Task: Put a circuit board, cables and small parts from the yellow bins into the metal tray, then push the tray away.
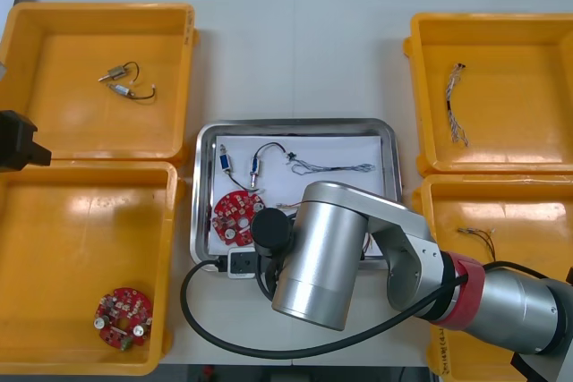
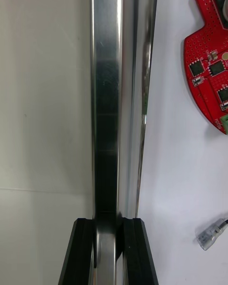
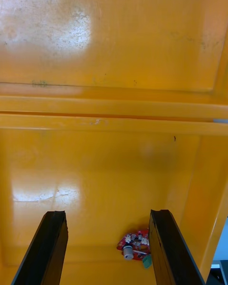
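Counter [image 1: 295, 42], front view. Metal tray [image 1: 388, 145] sits mid-counter between the yellow bins, white inside. In it: a red circuit board [image 1: 235, 214] at the near left, two small metal parts [image 1: 224, 164] on a black cable toward the far left, and a twisted blue and white cable [image 1: 331, 167] to their right. Right arm [image 1: 322, 257] reaches in from the near right and lies over the tray's near edge; its jaws are hidden beneath the wrist. Left arm [image 1: 18, 140] waits at the left edge, above the join of the two left bins. Far left bin [image 1: 54, 24] holds more small parts with black cable [image 1: 125, 82]. Near left bin [image 1: 54, 221] holds a second circuit board [image 1: 123, 317]. Far right bin [image 1: 528, 42] holds a twisted cable [image 1: 457, 105]. Near right bin [image 1: 537, 199] holds a thin cable [image 1: 479, 235], colours unclear.

Right wrist view. Right jaws are clamped on the tray's shiny rim, which runs straight away from between the black fingers [image 2: 83, 251]. Bare counter lies on one side of the rim. White tray floor lies on the other, with the first circuit board and a pale plug [image 2: 209, 235] on a cable end.

Left wrist view. Left jaws stand apart, with nothing between the fingers [image 3: 50, 247]. Below are the two left bins, rims touching. The second circuit board lies on the bin floor just beside one finger.
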{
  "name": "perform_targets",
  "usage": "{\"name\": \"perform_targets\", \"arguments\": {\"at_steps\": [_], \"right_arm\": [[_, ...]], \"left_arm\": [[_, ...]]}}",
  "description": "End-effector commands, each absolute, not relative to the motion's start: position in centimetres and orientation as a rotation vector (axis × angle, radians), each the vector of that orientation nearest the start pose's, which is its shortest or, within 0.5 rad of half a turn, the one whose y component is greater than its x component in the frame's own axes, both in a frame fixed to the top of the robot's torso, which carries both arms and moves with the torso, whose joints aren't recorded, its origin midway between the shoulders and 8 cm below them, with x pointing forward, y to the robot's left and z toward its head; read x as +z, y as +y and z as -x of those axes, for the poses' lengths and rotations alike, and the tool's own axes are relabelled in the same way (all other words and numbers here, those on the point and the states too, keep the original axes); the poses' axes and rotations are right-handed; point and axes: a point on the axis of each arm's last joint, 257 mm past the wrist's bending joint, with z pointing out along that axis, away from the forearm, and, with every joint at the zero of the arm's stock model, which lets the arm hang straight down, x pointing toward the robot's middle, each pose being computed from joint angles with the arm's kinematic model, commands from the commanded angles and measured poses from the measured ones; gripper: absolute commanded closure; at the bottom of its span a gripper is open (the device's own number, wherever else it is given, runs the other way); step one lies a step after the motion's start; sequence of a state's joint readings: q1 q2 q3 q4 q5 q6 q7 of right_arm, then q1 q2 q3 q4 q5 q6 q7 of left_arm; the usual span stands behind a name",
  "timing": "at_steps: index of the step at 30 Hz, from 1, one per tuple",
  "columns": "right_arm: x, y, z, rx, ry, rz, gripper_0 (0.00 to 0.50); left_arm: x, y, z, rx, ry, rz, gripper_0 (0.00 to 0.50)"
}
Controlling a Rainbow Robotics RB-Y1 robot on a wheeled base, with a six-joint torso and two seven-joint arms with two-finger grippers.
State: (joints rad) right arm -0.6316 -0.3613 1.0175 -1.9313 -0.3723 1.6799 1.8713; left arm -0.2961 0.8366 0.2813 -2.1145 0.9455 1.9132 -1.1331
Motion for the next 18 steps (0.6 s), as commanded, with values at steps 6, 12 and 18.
{"name": "perform_targets", "arguments": {"at_steps": [6, 12, 18], "right_arm": [[-31.1, -1.3, -35.5, -0.406, 1.919, 2.006, 0.477], [-30.2, -1.8, -36.9, -0.455, 1.898, 1.996, 0.500], [-29.3, -1.8, -37.7, -0.479, 1.882, 1.984, 0.500]], "left_arm": [[-12.4, 37.1, -39.3, -0.021, 2.636, 0.057, 0.000], [-12.4, 37.1, -39.3, -0.021, 2.636, 0.057, 0.000], [-12.4, 37.1, -39.3, -0.021, 2.636, 0.057, 0.000]]}}
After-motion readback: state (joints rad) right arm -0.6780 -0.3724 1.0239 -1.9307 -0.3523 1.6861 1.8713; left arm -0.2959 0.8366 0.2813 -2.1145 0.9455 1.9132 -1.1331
